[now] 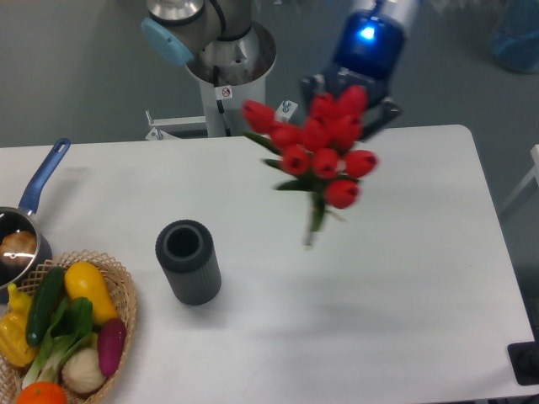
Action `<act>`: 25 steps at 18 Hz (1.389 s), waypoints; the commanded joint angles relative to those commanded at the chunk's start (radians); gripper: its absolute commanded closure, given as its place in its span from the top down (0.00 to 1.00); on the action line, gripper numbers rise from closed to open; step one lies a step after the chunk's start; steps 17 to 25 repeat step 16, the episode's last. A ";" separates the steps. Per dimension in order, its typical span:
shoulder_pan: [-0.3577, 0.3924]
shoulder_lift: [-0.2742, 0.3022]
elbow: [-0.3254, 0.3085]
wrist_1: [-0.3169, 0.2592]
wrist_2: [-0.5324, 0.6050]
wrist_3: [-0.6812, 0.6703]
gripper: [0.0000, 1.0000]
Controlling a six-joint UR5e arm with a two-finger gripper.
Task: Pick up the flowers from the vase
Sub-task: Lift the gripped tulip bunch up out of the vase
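The flowers [324,147], a bunch of red tulip buds with green leaves and stems, hang in the air above the white table, right of and apart from the vase. Their stems point down and slightly blur. The vase [188,261], a dark grey ribbed cylinder, stands upright on the table with its round mouth empty. My gripper [347,99], dark with a blue-lit wrist above it, is at the top of the bunch. It is mostly hidden behind the buds and is shut on the flowers.
A wicker basket [126,290] of colourful vegetables sits at the front left corner. A blue-handled steel pan [25,223] lies at the left edge. The arm's base [227,59] stands behind the table's far edge.
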State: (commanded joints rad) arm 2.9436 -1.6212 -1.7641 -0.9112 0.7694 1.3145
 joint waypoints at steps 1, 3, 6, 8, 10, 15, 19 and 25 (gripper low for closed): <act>0.024 -0.021 0.011 -0.005 0.070 0.008 0.00; 0.028 -0.074 0.055 -0.009 0.161 0.008 0.00; 0.000 -0.137 0.135 -0.049 0.354 0.006 0.00; -0.066 -0.204 0.236 -0.157 0.495 0.006 0.00; -0.103 -0.274 0.300 -0.208 0.659 0.009 0.00; -0.169 -0.330 0.330 -0.218 0.807 0.002 0.00; -0.170 -0.330 0.330 -0.227 0.823 0.003 0.00; -0.170 -0.330 0.330 -0.227 0.823 0.003 0.00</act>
